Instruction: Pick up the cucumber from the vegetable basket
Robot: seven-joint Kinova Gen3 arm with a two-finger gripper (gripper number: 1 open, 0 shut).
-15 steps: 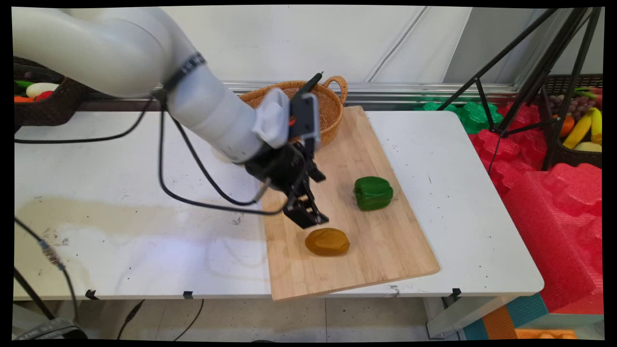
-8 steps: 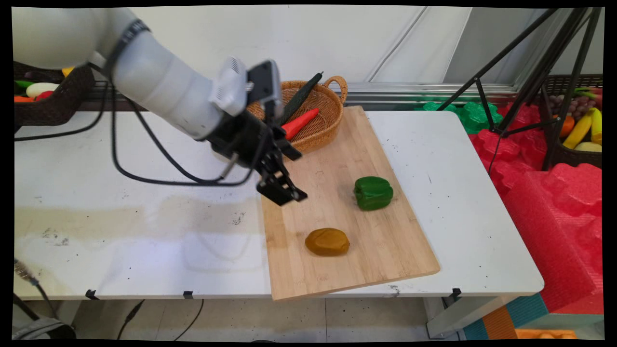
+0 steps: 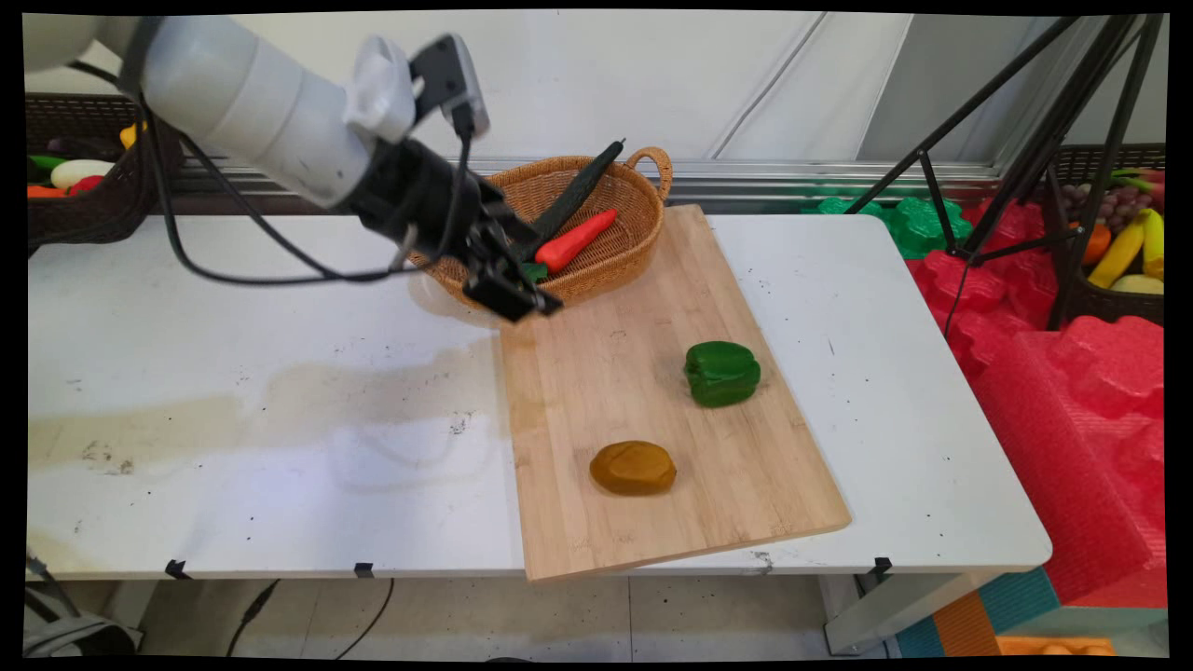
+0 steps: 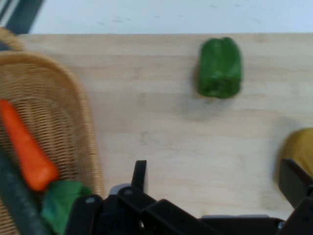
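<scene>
Your claw (image 3: 511, 296) hangs with its jaws wide apart and nothing between them, over the near rim of the wicker basket (image 3: 615, 256) holding a carrot (image 3: 575, 239). On the cutting board (image 3: 652, 522), a green pepper (image 3: 721, 373) and a brown potato (image 3: 633, 467) lie apart.

The gripper (image 3: 513, 296) covers the near rim of the wicker basket (image 3: 610, 200). In the hand view, the yellow-brown lump (image 4: 299, 149) is cut off at the right edge, and the dark cucumber (image 4: 14, 203) and basket run off the left.
</scene>
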